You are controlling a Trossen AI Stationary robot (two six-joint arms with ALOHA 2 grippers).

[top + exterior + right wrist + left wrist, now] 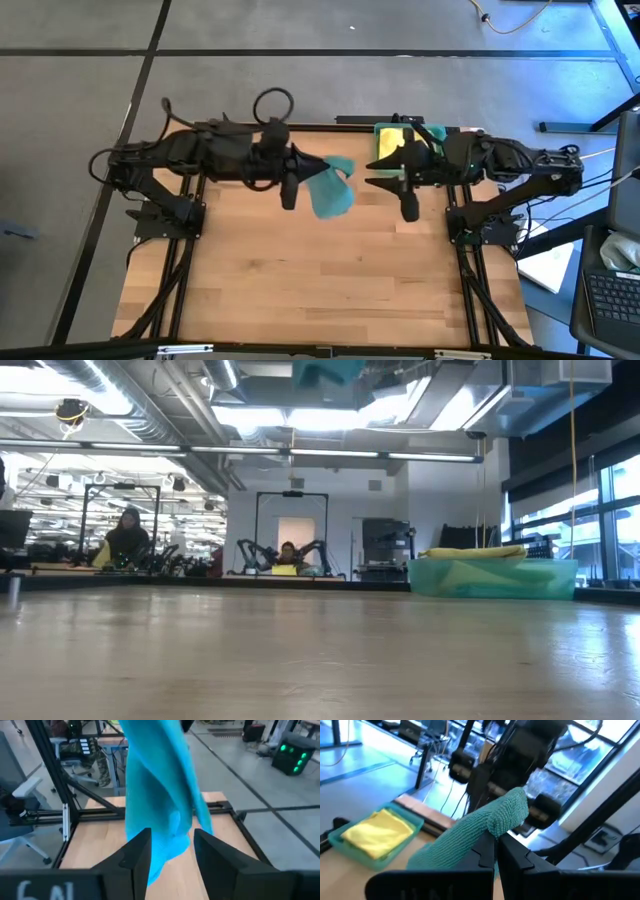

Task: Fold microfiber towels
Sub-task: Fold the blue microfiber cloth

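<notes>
A teal microfiber towel (333, 187) hangs in the air over the table's far middle, with my left gripper (312, 163) shut on it. In the left wrist view the cloth (470, 837) bunches over the fingers. My right gripper (372, 180) stands open just right of the towel, apart from it. In the right wrist view the towel (155, 795) hangs ahead of the open fingers (135, 855). A yellow towel (392, 143) lies in the teal tray (380, 130) at the far right. The low view shows only the teal towel's lower tip (325, 370). My left gripper pinches a bunched part of the teal towel (492, 832) between its two fingers, and some cloth sticks out past the fingertips. The fingers come nearly level from the table's left. The towel hangs slack below them, lifted clear of the table.
The teal tray (490, 578) with its yellow towel (470, 552) stands at the table's far right edge, under my right arm. The bare wooden top (320, 270) stretches toward the near edge. Beyond the table, people sit at other stations.
</notes>
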